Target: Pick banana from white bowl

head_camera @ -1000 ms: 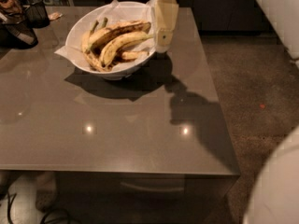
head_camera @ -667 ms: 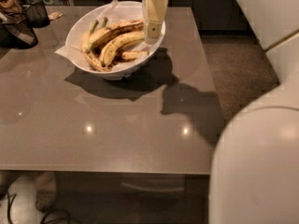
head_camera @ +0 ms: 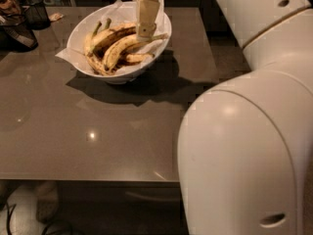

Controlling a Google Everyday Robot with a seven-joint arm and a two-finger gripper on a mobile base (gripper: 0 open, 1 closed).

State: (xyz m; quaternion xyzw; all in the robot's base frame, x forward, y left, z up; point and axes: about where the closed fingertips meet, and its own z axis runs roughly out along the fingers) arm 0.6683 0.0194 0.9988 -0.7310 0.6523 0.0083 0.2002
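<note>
Grey counter (head_camera: pixel 98 131) carries black baskets (head_camera: pixel 19 28) far left, then the white bowl (head_camera: pixel 74 33), the banana (head_camera: pixel 122 48) lying inside among browner ones (head_camera: pixel 110 33). Over its right end hangs the gripper (head_camera: pixel 143 32); open or closed, I cannot tell. A grip this near the tip may slip, or catch a neighbour or the paper liner (head_camera: pixel 66 54).

No text readable (nor on gripper (head_camera: pixel 145 32) above bowl (head_camera: pixel 113 77)).

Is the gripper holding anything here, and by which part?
Cannot tell: the gripper is down at the banana in the white bowl, near its right end.
</note>
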